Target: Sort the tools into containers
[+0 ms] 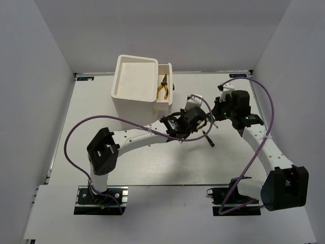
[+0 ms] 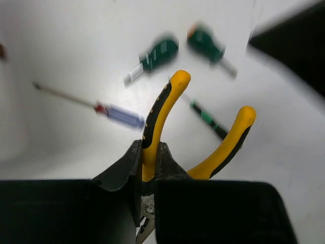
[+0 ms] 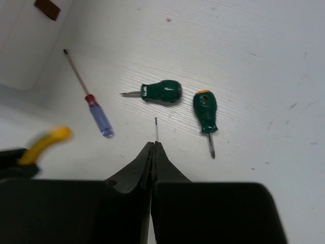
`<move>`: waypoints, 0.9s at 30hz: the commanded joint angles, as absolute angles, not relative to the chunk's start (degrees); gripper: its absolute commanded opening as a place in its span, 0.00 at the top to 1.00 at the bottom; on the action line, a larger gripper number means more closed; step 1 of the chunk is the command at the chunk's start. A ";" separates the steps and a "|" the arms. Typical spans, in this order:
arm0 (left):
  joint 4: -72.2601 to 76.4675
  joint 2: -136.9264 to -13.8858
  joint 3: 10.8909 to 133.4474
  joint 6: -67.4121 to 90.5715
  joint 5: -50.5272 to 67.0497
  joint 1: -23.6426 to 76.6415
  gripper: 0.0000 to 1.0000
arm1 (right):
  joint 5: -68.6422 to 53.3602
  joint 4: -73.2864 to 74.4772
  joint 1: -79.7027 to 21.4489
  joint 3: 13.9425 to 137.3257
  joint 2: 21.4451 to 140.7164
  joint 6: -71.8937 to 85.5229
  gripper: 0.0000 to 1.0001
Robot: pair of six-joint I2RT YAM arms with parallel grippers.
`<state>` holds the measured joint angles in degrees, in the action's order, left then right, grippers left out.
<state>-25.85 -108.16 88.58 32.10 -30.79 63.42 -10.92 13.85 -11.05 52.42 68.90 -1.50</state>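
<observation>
Two arms reach over a white bench [image 1: 167,165].

**Top view, left to right:**
- A tall white rectangular box [image 1: 134,84] sits upper centre-left. It has a recessed top and a narrow compartment along its right side.
- Yellow-handled pliers [image 1: 163,87] lie in that compartment.
- The left tool [image 1: 194,118] is mid frame, right of the box.
- A thin dark screwdriver [image 1: 208,138] sits just below and between the two tools.
- The right tool [image 1: 216,113] is just beside the left tool, further right.

**Left wrist view:**
- The left tool is clamped on one handle of a second pair of pliers with yellow-and-black handles [image 2: 162,112], centre frame.
- The other handle splays off to the right, free. The metal nose shows low between the fingers.
- On the bench behind, all blurred, left to right:
  - a blue-handled screwdriver with red collar [image 2: 119,114], its long shaft pointing to the left edge;
  - a green stubby screwdriver [image 2: 160,53], upper centre;
  - a second green stubby screwdriver [image 2: 205,44], just right of it;
  - the thin dark screwdriver, with a green band on its handle, between the plier handles.

**Right wrist view:**
- A box corner shows upper left, and a blurred yellow handle lower left.
- Next come the blue-handled screwdriver, then the two green stubbies near each other, not touching. The right one has an orange end cap and its tip points down.
- The right tool's fingers are pressed together, no gap, bottom centre.
- A thin metal shaft pokes up right at the fingertips. Can't tell if it is pinched.
</observation>
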 commanded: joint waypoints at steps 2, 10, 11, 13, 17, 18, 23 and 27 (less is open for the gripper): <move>-18.82 -99.85 97.28 23.48 -45.77 61.62 1.00 | -4.05 14.15 -10.02 50.02 66.54 -3.25 1.00; 0.07 -101.94 105.63 11.62 -54.49 54.32 1.00 | -5.36 13.98 -9.23 46.15 63.46 -4.13 1.00; 1.31 -102.82 107.04 10.56 -55.19 53.79 1.00 | -5.97 14.15 -8.88 45.62 63.02 -4.13 1.00; 4.90 -105.63 110.64 6.88 -54.50 52.13 1.00 | -6.24 14.32 -8.70 44.65 62.49 -4.13 1.00; 4.31 -111.95 118.81 2.99 -55.28 49.83 1.00 | -6.94 14.41 -8.61 42.54 61.35 -3.17 1.00; 3.61 -113.02 121.53 2.99 -55.28 48.96 1.00 | -6.77 14.41 -8.35 42.10 60.91 -3.08 1.00; 1.85 -117.15 124.71 0.01 -57.20 47.11 1.00 | -6.42 14.24 -8.00 41.57 60.56 -2.20 1.00; 0.62 -118.56 124.55 -0.88 -58.97 46.50 1.00 | -6.50 13.97 -7.65 41.57 60.64 -1.67 1.00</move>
<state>0.45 -120.40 122.54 1.41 -56.80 47.09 -6.35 15.29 -8.25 41.45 62.02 -2.55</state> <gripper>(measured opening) 0.186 0.005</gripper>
